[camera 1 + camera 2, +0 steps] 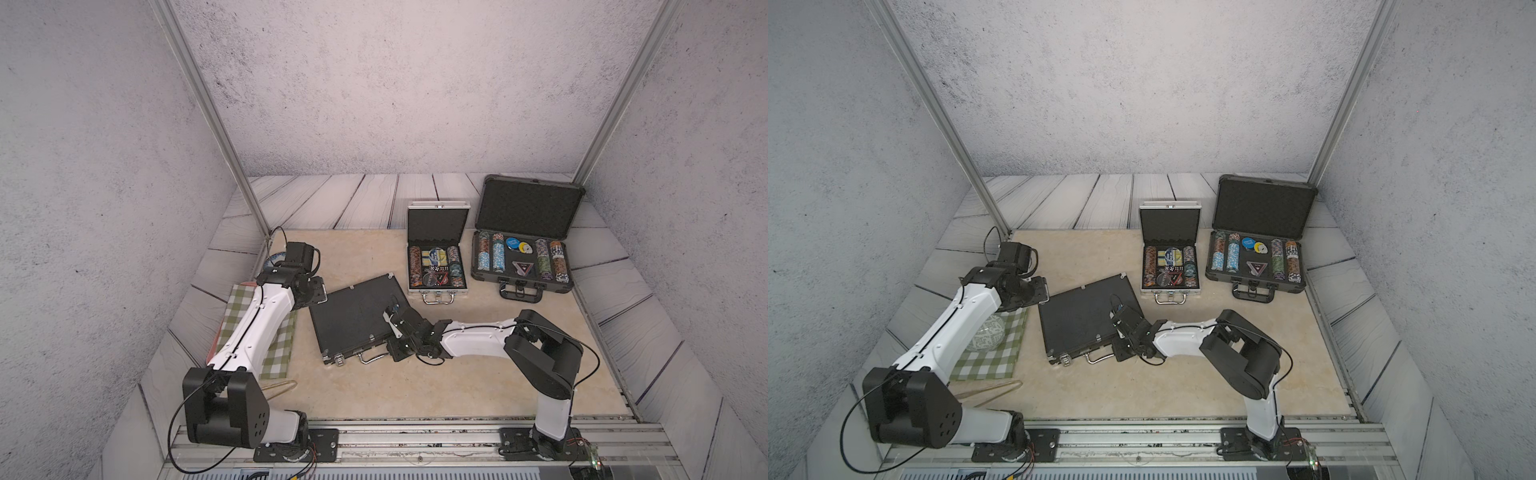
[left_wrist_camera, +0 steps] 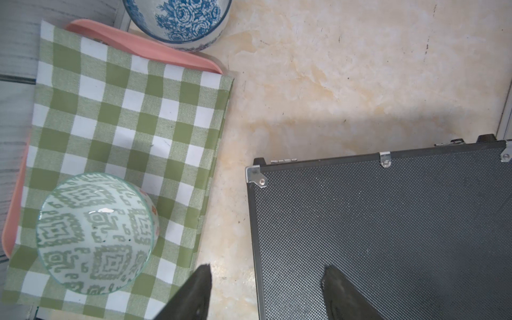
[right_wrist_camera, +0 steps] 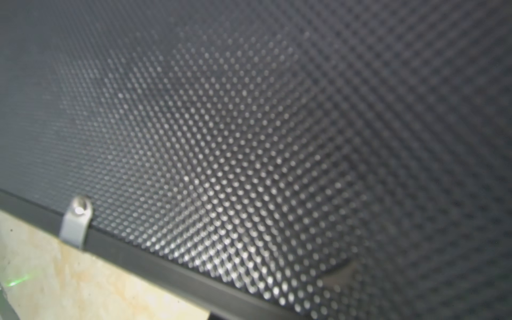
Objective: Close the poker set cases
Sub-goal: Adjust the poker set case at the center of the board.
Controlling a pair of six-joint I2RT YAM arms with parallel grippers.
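Black flat case (image 1: 353, 316): lid down, centre of desk (image 1: 374, 395), under right end effector (image 1: 392, 322) (grip unreadable); left end effector (image 2: 267, 268) released at its 9 o'clock; silver case (image 1: 436, 266) and ribbed case (image 1: 523, 257) open at 12–1 o'clock; risk: off-centre pressing may skid it.

Black flat case (image 1: 353, 318): lid is a matt black sheet, finely dimpled, with a dull sheen where light strikes it. Corner plates (image 2: 256, 177) are bright bare metal.
Tabletop (image 1: 374, 386) under the case: beige marble-look, smooth, lightly scuffed.
Beside the case, on the left arm's side:
- woven green-and-white check cloth (image 2: 124, 116)
- matt pink tray (image 2: 144, 47)
- glossy patterned bowl (image 2: 95, 235)
- glazed blue-and-white pot (image 2: 180, 22)

Behind the case: silver case (image 1: 437, 224) with a bright metal frame; dark-grey case (image 1: 528, 208), dull finish. Both lids are lined with matt black foam.
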